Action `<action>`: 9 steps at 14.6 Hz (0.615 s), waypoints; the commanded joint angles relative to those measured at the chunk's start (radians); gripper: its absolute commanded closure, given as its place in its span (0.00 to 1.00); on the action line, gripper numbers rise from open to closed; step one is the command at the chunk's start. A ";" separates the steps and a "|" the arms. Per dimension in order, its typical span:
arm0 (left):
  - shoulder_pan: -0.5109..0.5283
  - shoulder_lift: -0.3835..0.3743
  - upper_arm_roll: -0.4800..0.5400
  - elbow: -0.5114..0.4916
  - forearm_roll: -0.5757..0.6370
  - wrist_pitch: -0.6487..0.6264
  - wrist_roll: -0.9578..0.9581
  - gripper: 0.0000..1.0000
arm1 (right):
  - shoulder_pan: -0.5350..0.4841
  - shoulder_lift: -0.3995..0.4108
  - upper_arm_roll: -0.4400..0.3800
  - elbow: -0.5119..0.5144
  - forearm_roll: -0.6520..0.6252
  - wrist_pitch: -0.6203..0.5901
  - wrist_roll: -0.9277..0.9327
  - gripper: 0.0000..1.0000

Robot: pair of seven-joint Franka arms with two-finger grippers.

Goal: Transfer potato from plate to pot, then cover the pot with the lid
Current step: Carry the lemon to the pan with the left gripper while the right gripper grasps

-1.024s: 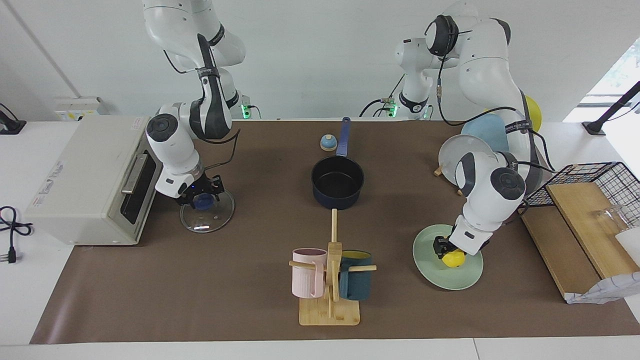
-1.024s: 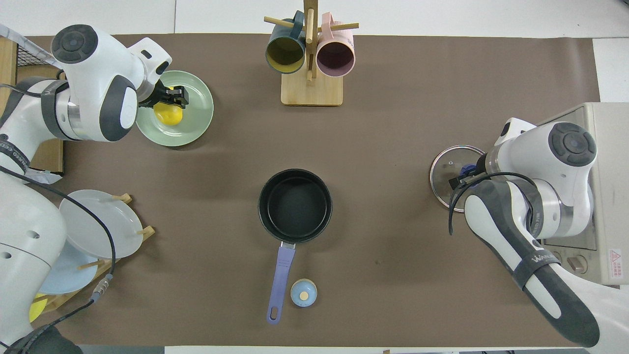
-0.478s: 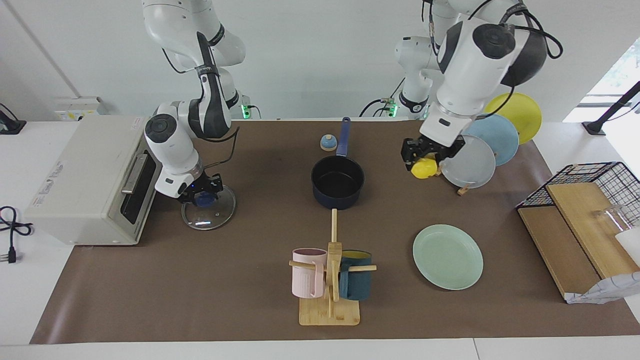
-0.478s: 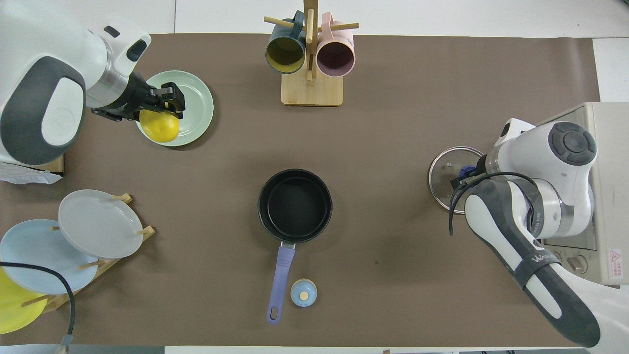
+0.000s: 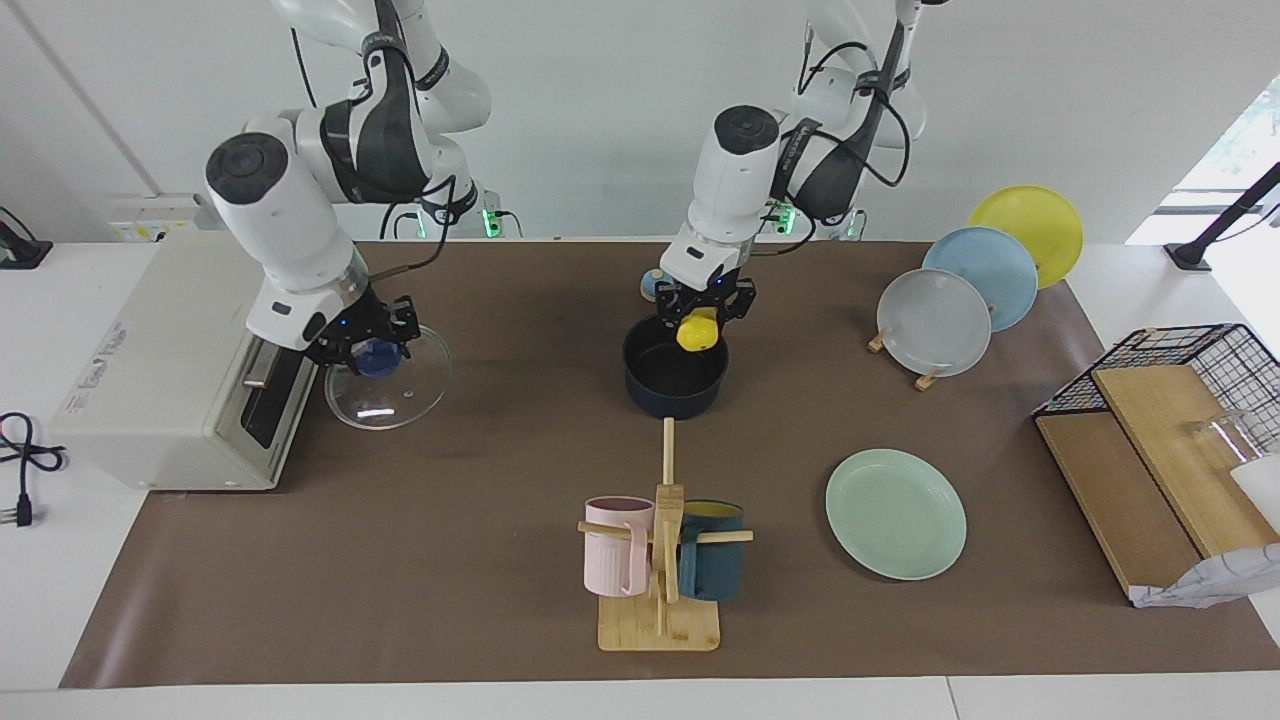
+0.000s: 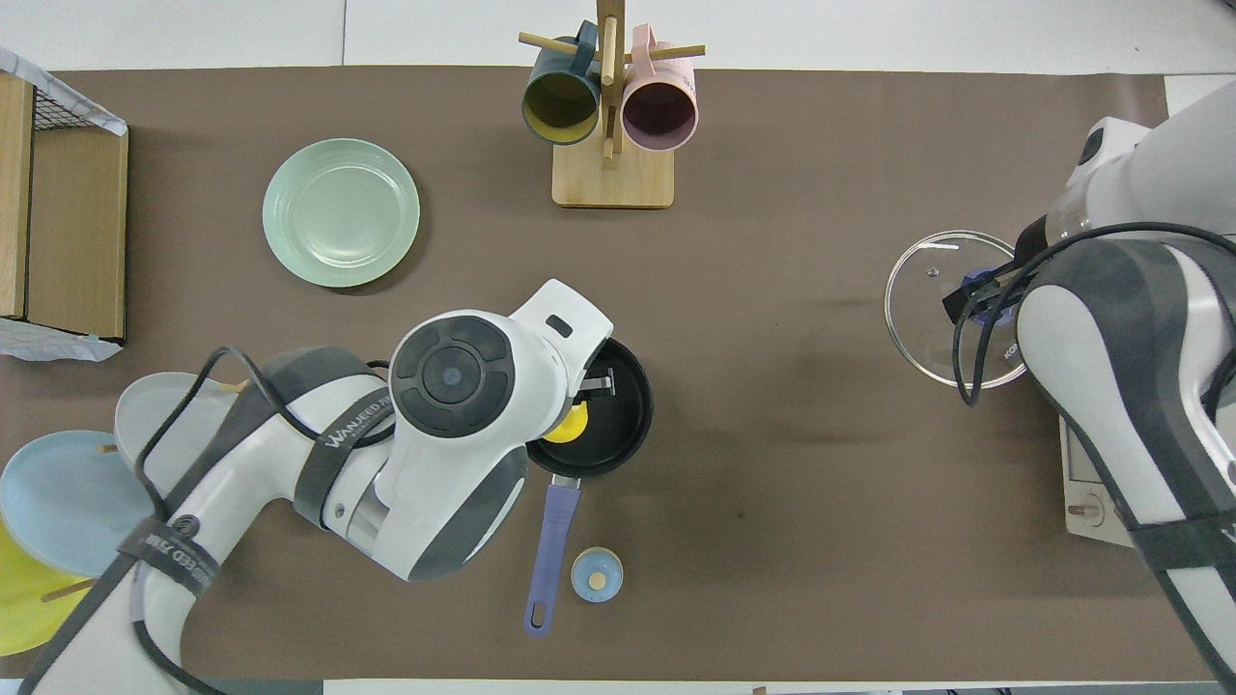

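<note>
Tabletop: potato (image 5: 697,331) between left jaws, over pot (image 5: 675,388).

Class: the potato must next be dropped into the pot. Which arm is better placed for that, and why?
The left arm. Its left gripper holds the potato right over the pot. The right gripper holds the lid up by the toaster oven.

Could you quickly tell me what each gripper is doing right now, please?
Left gripper: shut on the potato, over the pot.
Right gripper: shut on the lid knob, lid raised beside the toaster oven.
</note>
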 commanded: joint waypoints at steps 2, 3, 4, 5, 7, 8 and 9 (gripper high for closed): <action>-0.025 0.050 0.023 -0.029 0.003 0.098 0.015 1.00 | 0.013 -0.015 0.032 0.050 0.014 -0.076 0.040 1.00; -0.028 0.066 0.024 -0.031 0.005 0.118 0.021 1.00 | 0.013 -0.016 0.039 0.048 0.014 -0.077 0.045 1.00; -0.041 0.083 0.026 -0.031 0.005 0.127 0.021 1.00 | 0.013 -0.016 0.040 0.048 0.014 -0.073 0.063 1.00; -0.048 0.112 0.024 -0.031 0.044 0.135 0.018 1.00 | 0.014 -0.018 0.045 0.042 0.014 -0.071 0.095 1.00; -0.051 0.138 0.024 -0.066 0.062 0.188 0.018 1.00 | 0.036 -0.027 0.051 0.034 0.014 -0.070 0.219 1.00; -0.057 0.135 0.026 -0.087 0.066 0.204 0.019 1.00 | 0.049 -0.027 0.051 0.030 0.006 -0.070 0.340 1.00; -0.057 0.132 0.024 -0.101 0.066 0.208 0.023 1.00 | 0.048 -0.028 0.051 0.022 0.006 -0.073 0.398 1.00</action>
